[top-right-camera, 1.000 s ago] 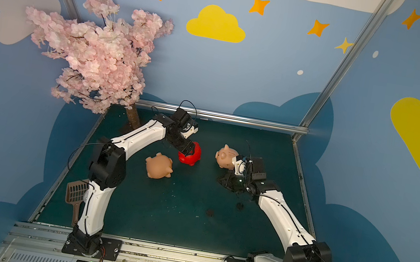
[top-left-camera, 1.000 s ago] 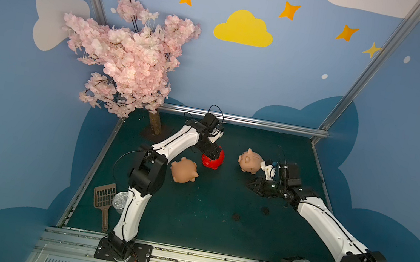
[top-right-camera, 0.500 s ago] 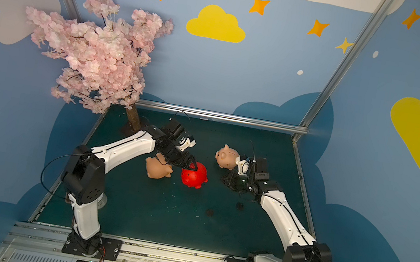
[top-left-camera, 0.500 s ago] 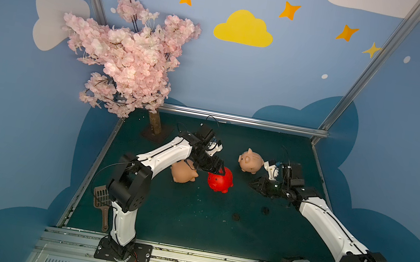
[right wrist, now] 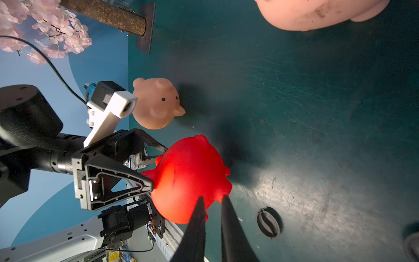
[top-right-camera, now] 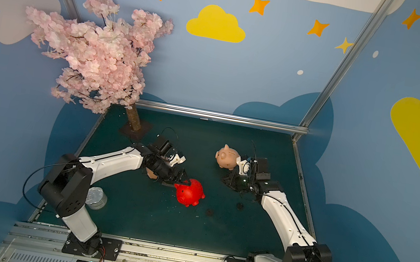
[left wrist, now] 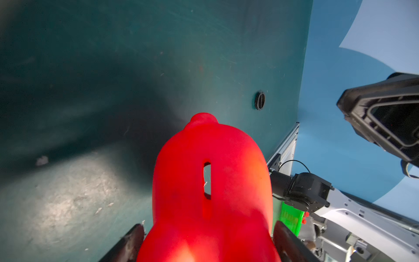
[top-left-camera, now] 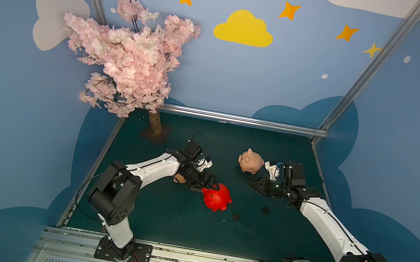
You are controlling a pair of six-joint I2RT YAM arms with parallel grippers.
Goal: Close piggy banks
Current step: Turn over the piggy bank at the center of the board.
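A dark green table (top-left-camera: 185,234) sits inside blue walls painted with clouds and stars, and a pink blossom tree (top-left-camera: 131,58) stands at its far left corner.

Near the middle of the table, the left gripper (top-left-camera: 208,186) is clamped on the head end of the red piggy bank (top-left-camera: 216,200). One black finger (left wrist: 133,245) presses each flank, and the jaws stand about half spread around the body. The coin slot faces the left wrist camera and the tail points away from the arm. Whether its feet touch the table cannot be told.

Just behind that gripper lies the second peach piggy bank (right wrist: 156,104). The left arm hides most of it in both top views, but the right wrist view shows its face.

The upright peach piggy bank (top-left-camera: 251,161) stands on its legs toward the far right, apart from the other two.

The right gripper (top-left-camera: 253,183) hangs low beside that pig and points toward the red one. Its fingers (right wrist: 199,215) are almost together, with only a slim gap, and they hold nothing.

Two dark round plugs lie loose on the table in front of the right gripper — one (top-left-camera: 235,216) close to the red piggy bank, the other (top-left-camera: 265,210) a little farther right.
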